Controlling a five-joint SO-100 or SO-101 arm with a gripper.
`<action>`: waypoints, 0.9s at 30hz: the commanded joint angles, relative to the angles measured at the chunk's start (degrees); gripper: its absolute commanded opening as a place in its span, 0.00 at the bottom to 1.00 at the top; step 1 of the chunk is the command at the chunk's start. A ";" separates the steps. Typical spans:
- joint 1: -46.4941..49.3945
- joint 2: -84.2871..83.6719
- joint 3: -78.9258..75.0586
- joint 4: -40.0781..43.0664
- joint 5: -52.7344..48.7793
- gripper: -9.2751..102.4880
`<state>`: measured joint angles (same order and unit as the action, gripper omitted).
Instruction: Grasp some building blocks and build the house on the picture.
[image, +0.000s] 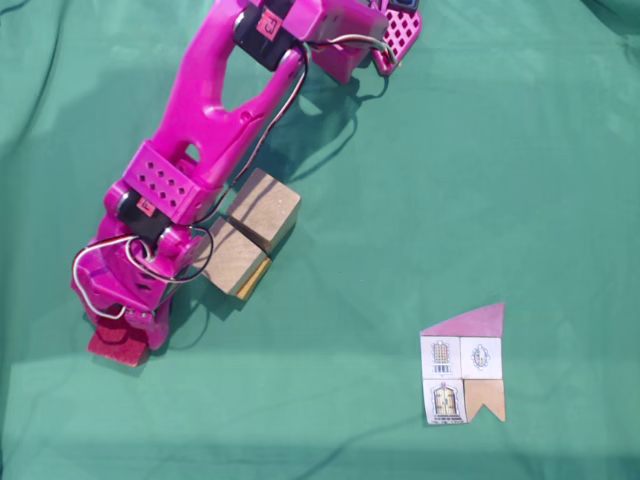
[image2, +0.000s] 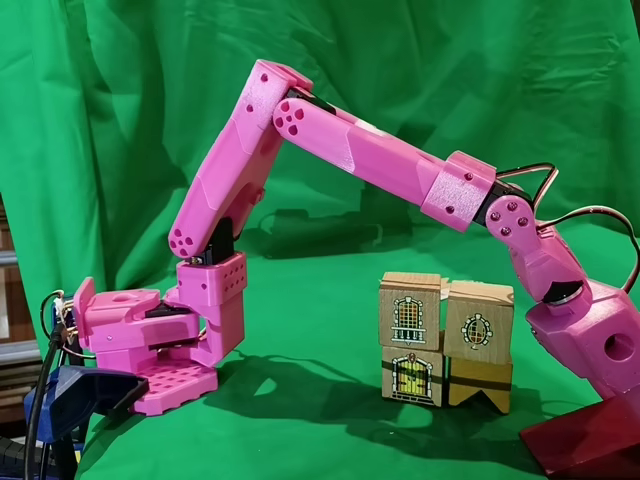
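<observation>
The pink printed gripper (image: 125, 335) sits over the flat magenta-red wooden slab (image: 118, 347); finger opening cannot be told. The stacked tan wooden cubes (image: 250, 232) lie toward two o'clock, near.

Matt green cloth (image: 520, 150) with soft folds, spread under and behind the gripper (image: 122, 325); pink plastic arm (image2: 370, 150) of slightly ribbed, printed look, with thin insulated cable loops (image2: 535, 180) of black, white and red near the wrist. Just beside the gripper, light wooden blocks (image2: 445, 340) with smooth faces and printed window and door pictures, grain visible on top; below the gripper a dark red block (image2: 590, 445), smooth with faint sheen. Well apart from the gripper, small flat printed card (image: 463, 365), paper-like and matt.
</observation>
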<state>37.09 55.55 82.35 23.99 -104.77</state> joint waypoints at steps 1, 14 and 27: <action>0.00 5.01 -1.93 -0.26 0.44 0.19; -0.09 9.93 -1.93 -0.26 0.44 0.19; -0.09 15.21 -1.93 -0.26 0.53 0.18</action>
<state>37.35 65.21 82.35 23.99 -104.59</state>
